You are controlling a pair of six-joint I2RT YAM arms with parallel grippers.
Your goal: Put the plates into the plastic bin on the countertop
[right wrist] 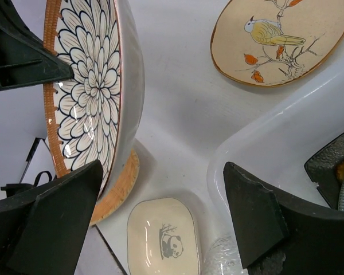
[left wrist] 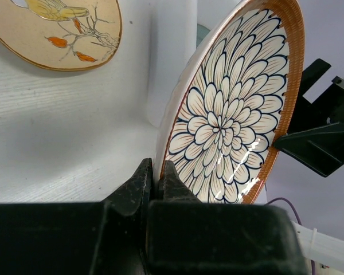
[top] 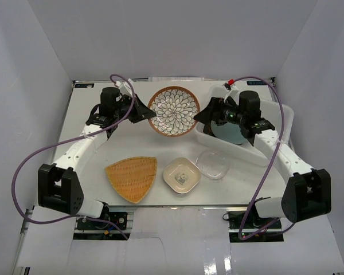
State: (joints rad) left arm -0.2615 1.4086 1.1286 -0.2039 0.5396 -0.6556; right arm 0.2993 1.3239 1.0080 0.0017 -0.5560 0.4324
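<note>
My left claw (left wrist: 157,179) is pinched shut on the rim of the petal-patterned plate (left wrist: 229,109), which is tilted up on edge at the counter's far middle. Just past its opposite rim, my right claw (right wrist: 160,183) gapes wide and holds nothing. Beyond that, toward the far right corner, sits the plastic bin (top: 246,152). The plate has to go rightward, and my right arm is the nearer one.

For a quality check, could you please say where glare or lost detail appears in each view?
Top external: even light, the clear glass dish faint against white. Left wrist: glare streaks on the petal-patterned plate, jaws nearly black. Right wrist: similar glare, dark jaws.
</note>
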